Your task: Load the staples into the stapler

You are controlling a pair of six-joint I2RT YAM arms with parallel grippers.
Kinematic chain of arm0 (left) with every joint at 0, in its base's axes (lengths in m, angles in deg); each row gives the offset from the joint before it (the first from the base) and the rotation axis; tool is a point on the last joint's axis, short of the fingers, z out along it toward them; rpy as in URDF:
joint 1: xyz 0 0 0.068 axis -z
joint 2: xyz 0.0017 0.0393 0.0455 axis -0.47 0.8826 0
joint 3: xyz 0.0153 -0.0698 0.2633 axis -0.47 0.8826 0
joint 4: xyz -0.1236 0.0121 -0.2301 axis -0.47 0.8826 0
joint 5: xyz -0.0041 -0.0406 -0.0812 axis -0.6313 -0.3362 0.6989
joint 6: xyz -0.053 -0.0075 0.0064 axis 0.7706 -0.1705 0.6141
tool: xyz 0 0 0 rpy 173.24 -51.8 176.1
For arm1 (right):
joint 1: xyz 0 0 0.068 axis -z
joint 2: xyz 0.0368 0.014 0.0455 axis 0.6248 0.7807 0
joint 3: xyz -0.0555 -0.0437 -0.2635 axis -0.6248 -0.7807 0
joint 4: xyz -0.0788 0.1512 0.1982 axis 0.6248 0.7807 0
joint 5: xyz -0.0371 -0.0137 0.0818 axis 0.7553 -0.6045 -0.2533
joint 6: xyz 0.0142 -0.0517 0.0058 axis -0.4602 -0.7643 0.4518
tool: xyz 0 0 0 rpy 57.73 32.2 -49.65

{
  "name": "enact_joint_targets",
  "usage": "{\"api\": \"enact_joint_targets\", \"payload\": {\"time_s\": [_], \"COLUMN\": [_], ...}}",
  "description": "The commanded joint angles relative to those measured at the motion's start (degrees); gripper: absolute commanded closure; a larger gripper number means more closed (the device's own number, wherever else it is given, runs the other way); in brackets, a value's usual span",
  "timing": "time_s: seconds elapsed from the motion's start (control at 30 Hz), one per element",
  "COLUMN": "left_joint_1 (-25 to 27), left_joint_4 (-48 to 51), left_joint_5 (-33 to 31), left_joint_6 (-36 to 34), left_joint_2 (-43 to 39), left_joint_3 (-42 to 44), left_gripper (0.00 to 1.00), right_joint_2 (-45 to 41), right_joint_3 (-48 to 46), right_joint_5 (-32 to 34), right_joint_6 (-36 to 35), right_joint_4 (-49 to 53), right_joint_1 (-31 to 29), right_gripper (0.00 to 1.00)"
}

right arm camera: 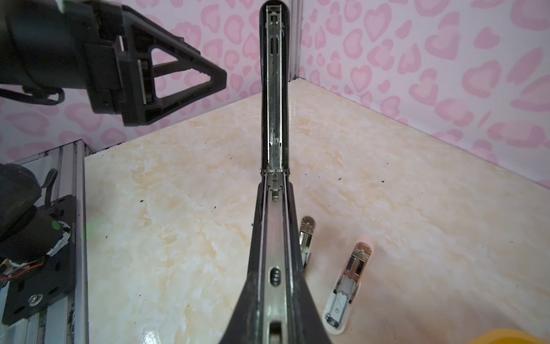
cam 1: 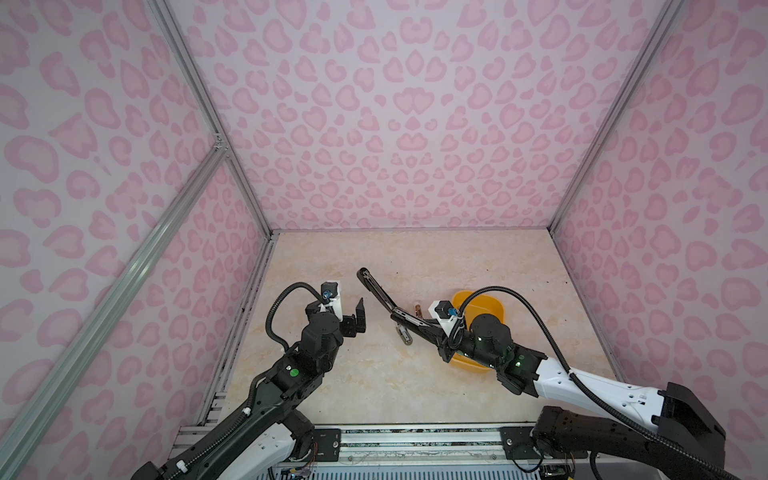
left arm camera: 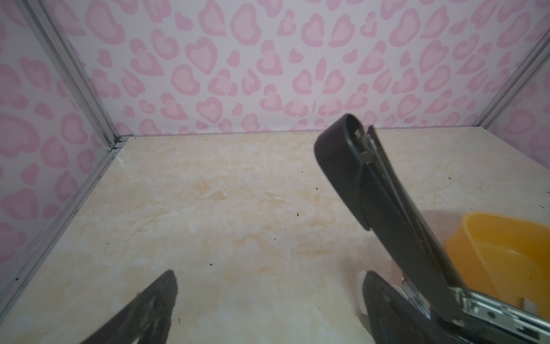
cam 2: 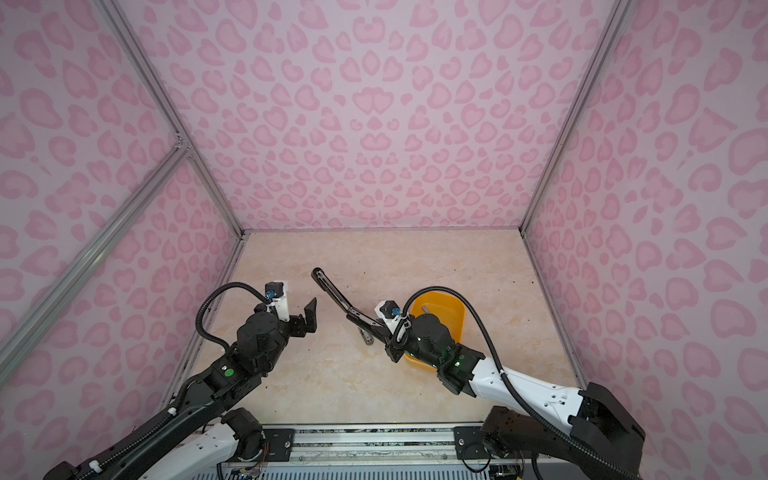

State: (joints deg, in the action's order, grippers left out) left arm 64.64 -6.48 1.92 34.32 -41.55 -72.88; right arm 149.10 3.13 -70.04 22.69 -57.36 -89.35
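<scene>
Left side: the left hand (left arm camera: 268, 278) hangs above the table (cam 1: 374, 374), its fingers (left arm camera: 160, 297) spread wide apart with nothing between them. In both top views it sits just left of the stapler and clear of it.

Centre: we note the black stapler (cam 1: 376, 289) held off the table. It is swung wide at its hinge, the top arm reaching up and away toward the back wall, tip to the left. The right wrist view looks straight down the bare metal channel (right arm camera: 275, 238) in the lower half; we see no strip lying in it.

Below the stapler, two small staplers lie on the table close together: a silver one (right arm camera: 306, 235) partly hidden by the black body, and a pale pink one (right arm camera: 349, 283) just beside it, lying on its back with its metal parts showing.

Right side: the right hand (cam 1: 424, 330) is clamped on the stapler's lower half.

Far right: an orange tub (cam 2: 453, 307) stands on the table behind the right arm, partly covered by it. Of the staples (cam 2: 427, 309) we make out only one small grey strip inside the tub.
</scene>
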Motion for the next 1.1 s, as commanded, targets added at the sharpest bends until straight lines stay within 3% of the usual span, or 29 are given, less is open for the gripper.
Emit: {"api": "enact_joint_targets", "payload": {"time_s": [0.0,0.47,0.63,0.83,1.07], "left_joint_1": [-0.5,-1.2,-1.2,-1.2,-1.2], "left_joint_4": [-0.8,-5.3,-5.4,-3.7,-0.3], "left_joint_5": [-2.0,11.2,7.9,11.9,0.9], "left_joint_6": [0.8,1.4,6.4,7.3,8.0], "left_joint_2": [-0.4,-7.9,-3.4,4.7,10.5], "left_joint_3": [-0.4,1.9,-0.4,-4.5,-6.3], "left_gripper": [0.03,0.03,0.03,0.02,0.03], "right_joint_2": [-1.2,1.5,3.9,5.1,4.5], "right_joint_3": [-0.7,4.1,6.4,6.7,5.5], "right_joint_5": [4.6,2.4,1.9,3.3,3.7], "right_joint_6": [2.9,3.1,3.2,2.7,4.0], "right_joint_4": [-7.2,-0.5,1.6,1.1,-1.0], "right_joint_1": [-0.1,-0.4,-2.2,-3.9,-3.9], "right_gripper": [1.00,1.00,1.00,1.00,1.00]}}
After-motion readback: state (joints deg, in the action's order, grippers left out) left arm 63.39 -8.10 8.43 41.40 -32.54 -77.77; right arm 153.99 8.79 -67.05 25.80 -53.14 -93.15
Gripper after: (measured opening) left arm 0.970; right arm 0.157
